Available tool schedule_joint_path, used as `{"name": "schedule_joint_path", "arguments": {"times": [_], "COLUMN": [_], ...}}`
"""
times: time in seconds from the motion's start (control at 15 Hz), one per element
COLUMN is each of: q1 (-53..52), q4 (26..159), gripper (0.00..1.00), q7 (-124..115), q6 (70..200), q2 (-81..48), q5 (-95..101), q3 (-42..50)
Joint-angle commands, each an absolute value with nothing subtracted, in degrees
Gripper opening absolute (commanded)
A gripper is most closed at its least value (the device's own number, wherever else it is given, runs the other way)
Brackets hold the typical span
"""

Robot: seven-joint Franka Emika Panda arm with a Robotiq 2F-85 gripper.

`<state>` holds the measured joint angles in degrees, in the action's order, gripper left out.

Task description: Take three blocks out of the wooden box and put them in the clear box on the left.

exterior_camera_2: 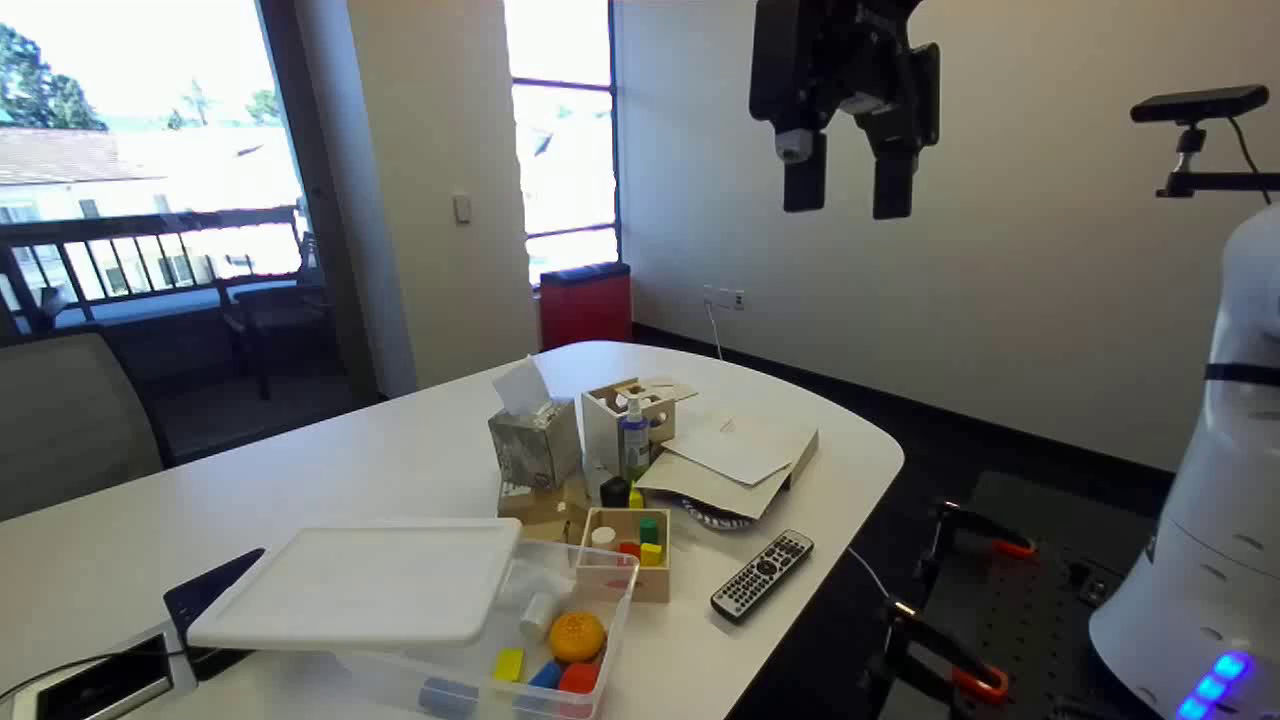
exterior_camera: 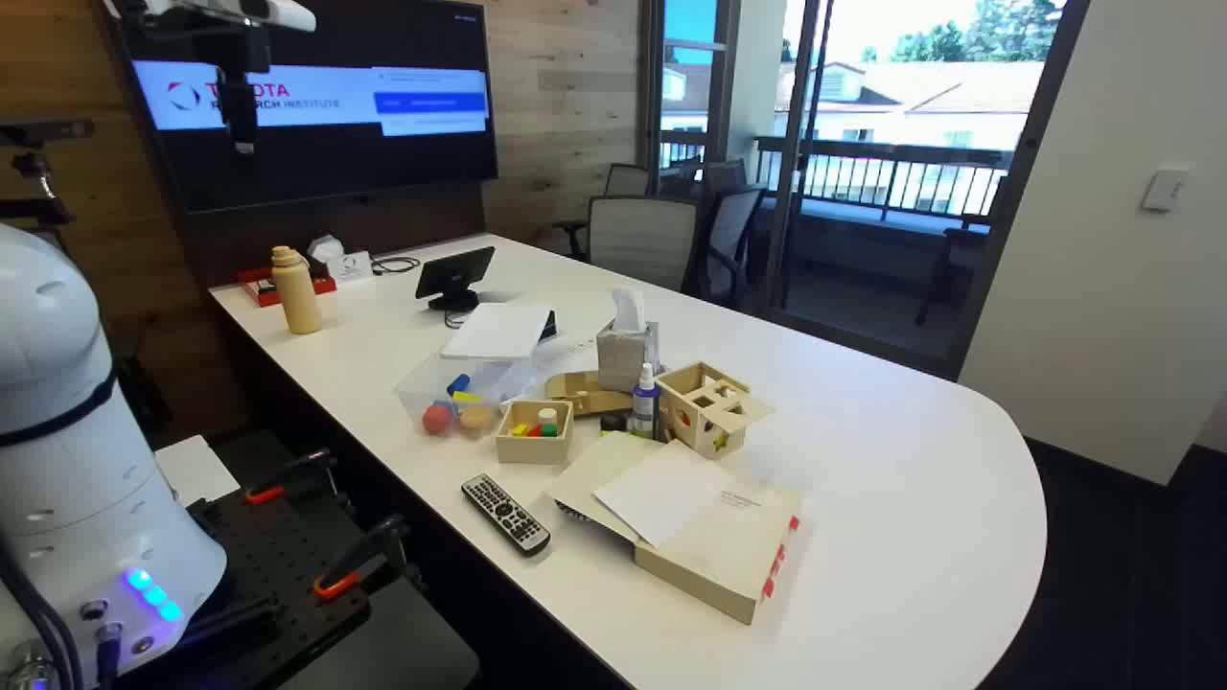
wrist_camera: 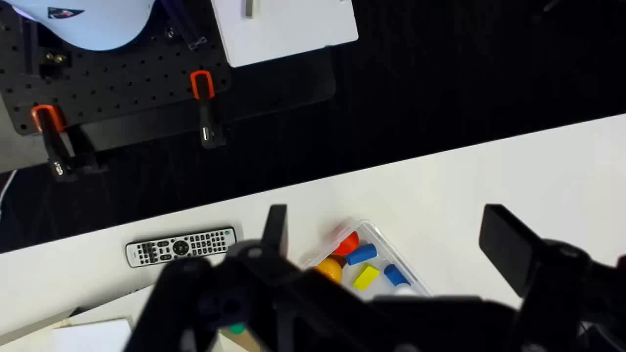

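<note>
Black gripper (exterior_camera_2: 848,205), foremost: high above the counter (exterior_camera: 882,498), your fingers (exterior_camera_2: 803,187) spread wide, nothing held. Progress, as judged from this: no transfer in hand, three probably outstanding. Remote control (exterior_camera: 506,515): near the counter's robot-side edge, long axis roughly parallel to it. Clear box (wrist_camera: 385,248): one corner pointing at that edge, long axis uncertain; a yellow block (exterior_camera_2: 508,664) lies inside, and you cannot tell whether it counts toward your three. Wooden box (exterior_camera: 533,450): just beside the clear box, farther in from the edge and nearer the counter's rounded end; squarish, no evident long axis, walls askew to the edge. Blocks (exterior_camera: 535,431) within, four visible to you: a red block (exterior_camera_2: 629,549), a second yellow block (exterior_camera_2: 651,554), a pale block (exterior_camera_2: 603,538) and a green block (exterior_camera_2: 648,530), the last seemingly upright, its round end facing up in the wrist view. Tissue box (exterior_camera: 628,356): beyond, towards the opposite edge.
</note>
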<state>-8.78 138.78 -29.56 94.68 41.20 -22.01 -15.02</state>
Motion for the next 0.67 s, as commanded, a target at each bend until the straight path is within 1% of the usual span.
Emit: {"name": "schedule_joint_path", "arguments": {"times": [0.0, 0.27, 0.6], "q1": [-7.7, -6.2, -4.0], "q4": [138.6, 137.7, 136.6], "gripper": [1.00, 1.00, 1.00], "q7": [-29.0, -25.2, -11.8], "q6": [94.3, 96.7, 108.6], "q2": [41.3, 37.5, 26.4], "q5": [-22.5, -19.6, -14.5], "q3": [-15.8, -14.6, -10.5]}}
